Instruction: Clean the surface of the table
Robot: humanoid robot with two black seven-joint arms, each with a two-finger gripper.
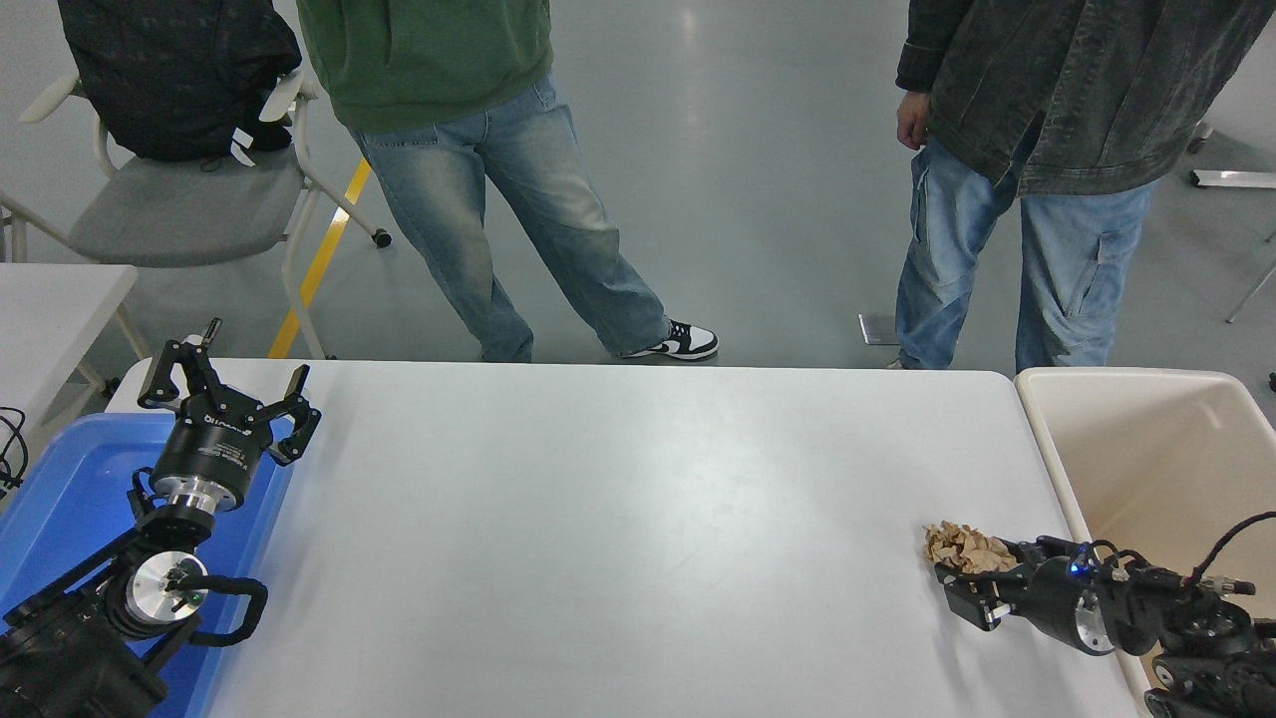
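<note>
Your right gripper [975,578] lies low over the tabletop [618,519] near its right edge, toward the near right corner, reaching in from the right. Its fingers are closed around a crumpled wad of brown paper [962,547]; the wad sits between the fingertips and bulges out on the far side. Whether the paper touches the surface or is just clear of it cannot be told from this view.

The tabletop fills the middle of the view, white and matte with rounded far corners. Apart from the paper at the right edge, its surface shows only faint scuffs and a soft glare near the centre.

Your left gripper [227,391] is parked over the far left corner of the tabletop, above a blue tray [70,479] that overlaps the left edge. Its fingers are spread wide and hold nothing.

A beige bin [1156,449] stands just beside the right edge of the tabletop, with the right arm crossing its near rim.

Beyond the far edge stand two people in jeans, one in a green top [429,55], one in a dark jacket [1077,80]. A grey chair [179,209] carrying a black bag [174,70] sits off the far left corner. A small white table [55,299] shows at the left.
</note>
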